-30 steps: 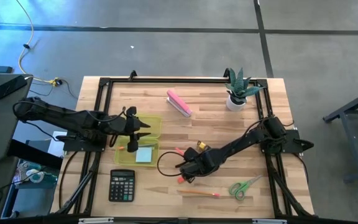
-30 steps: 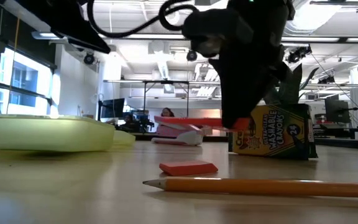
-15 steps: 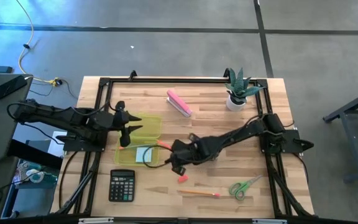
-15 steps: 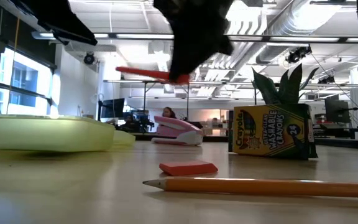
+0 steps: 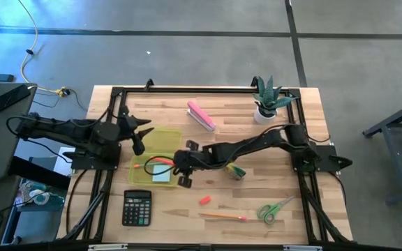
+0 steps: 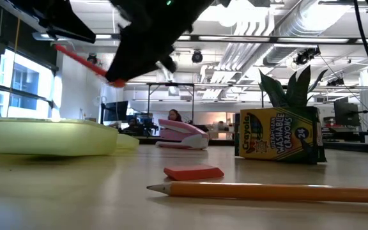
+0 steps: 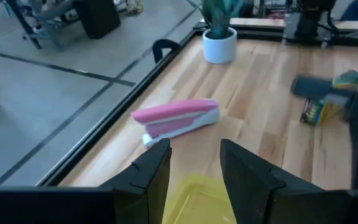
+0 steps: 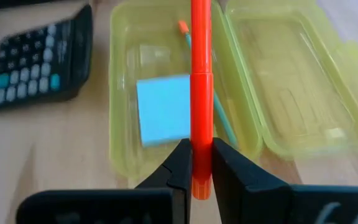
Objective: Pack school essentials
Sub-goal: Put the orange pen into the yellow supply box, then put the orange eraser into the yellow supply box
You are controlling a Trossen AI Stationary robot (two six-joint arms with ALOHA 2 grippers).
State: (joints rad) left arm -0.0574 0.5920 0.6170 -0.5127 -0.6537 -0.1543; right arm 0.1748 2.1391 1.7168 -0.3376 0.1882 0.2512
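Since the right gripper (image 8: pixel 194 163) is clamped on the red-orange marker (image 8: pixel 200 93) right above the open yellow case (image 8: pixel 123 112), I'd drop low and let go lengthwise beside the blue note pad (image 8: pixel 163 109), while the left gripper (image 7: pixel 194 163), fingers apart, waits by the case's far edge.

We count one yellow-green case (image 5: pixel 155 156) lying open, and around it one blue note pad (image 5: pixel 162 173), one red-orange marker (image 5: pixel 160 162), one calculator (image 5: pixel 137 208), one pink stapler (image 5: pixel 201 116), one crayon box (image 5: pixel 237 172), one red eraser (image 5: pixel 205 201), one pencil (image 5: pixel 223 216) on the wood, one pair of scissors (image 5: pixel 274 209), one potted plant (image 5: pixel 266 100). A second pencil (image 8: pixel 219 121) lies inside the case.
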